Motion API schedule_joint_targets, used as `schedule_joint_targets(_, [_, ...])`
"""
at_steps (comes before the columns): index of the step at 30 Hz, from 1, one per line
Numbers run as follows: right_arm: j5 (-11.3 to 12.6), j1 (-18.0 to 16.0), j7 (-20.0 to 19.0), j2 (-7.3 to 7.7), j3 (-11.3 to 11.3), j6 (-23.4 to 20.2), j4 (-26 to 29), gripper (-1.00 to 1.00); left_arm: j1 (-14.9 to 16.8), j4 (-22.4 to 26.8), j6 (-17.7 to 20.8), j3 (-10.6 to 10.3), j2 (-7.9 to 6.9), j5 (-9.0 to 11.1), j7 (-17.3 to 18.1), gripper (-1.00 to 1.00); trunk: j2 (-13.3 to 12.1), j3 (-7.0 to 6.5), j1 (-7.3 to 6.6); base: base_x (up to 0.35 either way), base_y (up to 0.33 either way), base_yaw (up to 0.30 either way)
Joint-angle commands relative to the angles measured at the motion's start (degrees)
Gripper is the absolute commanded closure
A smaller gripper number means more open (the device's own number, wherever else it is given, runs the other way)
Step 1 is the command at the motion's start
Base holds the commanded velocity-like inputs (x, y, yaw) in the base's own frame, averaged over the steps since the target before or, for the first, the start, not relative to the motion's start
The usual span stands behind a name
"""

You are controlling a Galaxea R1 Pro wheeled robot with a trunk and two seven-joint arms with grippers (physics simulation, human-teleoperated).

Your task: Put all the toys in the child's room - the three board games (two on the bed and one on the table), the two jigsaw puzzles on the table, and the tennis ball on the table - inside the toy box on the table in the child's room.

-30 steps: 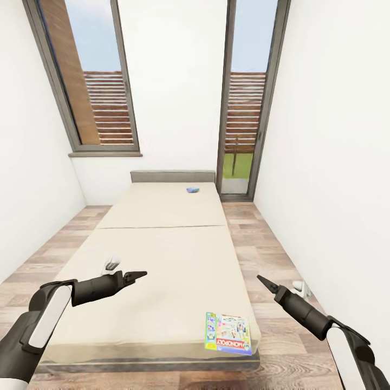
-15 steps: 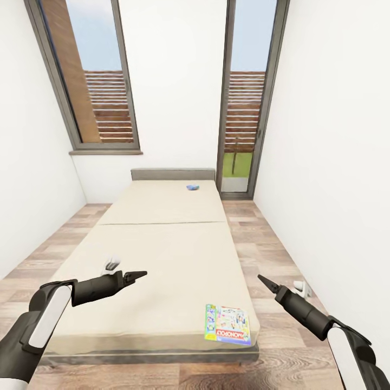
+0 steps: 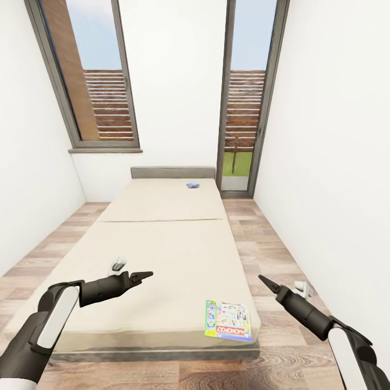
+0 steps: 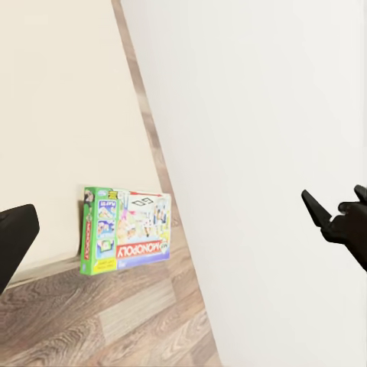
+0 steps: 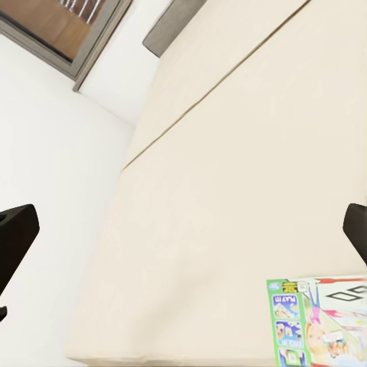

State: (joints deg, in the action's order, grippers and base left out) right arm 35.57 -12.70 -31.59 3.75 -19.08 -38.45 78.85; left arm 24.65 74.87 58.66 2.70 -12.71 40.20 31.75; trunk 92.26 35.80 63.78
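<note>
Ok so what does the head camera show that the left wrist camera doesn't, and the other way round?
Head view alone: the whole bed with its seam, a small blue board game near the headboard, two tall windows, and the left gripper open above the mattress.

Left wrist view alone: a closer, readable look at the Monopoly box, sitting at the bed's corner edge next to the wood floor.

Both: the Monopoly box, the cream mattress, the wood-plank floor, the white wall, and the right gripper hanging open beside the bed.

A narrow home bedroom. A low cream bed (image 3: 162,254) fills the wood-plank floor (image 3: 271,244) between white walls. Tall windows (image 3: 92,81) beyond.
</note>
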Motion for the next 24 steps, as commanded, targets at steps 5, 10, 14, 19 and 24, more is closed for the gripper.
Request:
schedule_joint_targets(5, [0.5, 0.0, -0.1, 0.89, -0.2, -0.4, -0.2, -1.00, 0.0, -0.1, 0.5, 0.0, 0.46, -0.2, 0.5, -1.00, 2.0, 0.96, 1.10, 0.000, 0.000, 0.000])
schedule_joint_targets(10, [0.9, 0.0, -0.1, 1.39, -0.2, -0.4, -0.2, -1.00, 0.0, -0.1, 0.7, 0.3, 0.29, 0.2, 0.6, -1.00, 4.1, 1.86, 2.20, 0.000, 0.000, 0.000])
schedule_joint_targets(14, [1.0, 0.0, 0.0, 1.48, -0.2, -0.4, -0.2, -1.00, 0.0, -0.1, 0.7, 0.4, 0.13, 0.3, 0.7, -1.00, 5.7, 2.57, 3.08, 0.000, 0.000, 0.000])
schedule_joint_targets(19, [0.6, 0.0, 0.0, 1.40, -0.2, -0.3, -0.6, -1.00, 0.1, -0.1, 0.8, 0.5, 0.11, 0.4, 0.7, -1.00, 7.7, 3.47, 4.18, 0.000, 0.000, 0.000])
schedule_joint_targets(24, [0.6, 0.0, 0.0, 1.49, -0.3, -0.3, -1.7, -1.00, 0.1, 0.0, 0.8, 0.3, 0.10, 0.4, 0.7, -1.00, 9.7, 4.37, 5.27, 0.000, 0.000, 0.000])
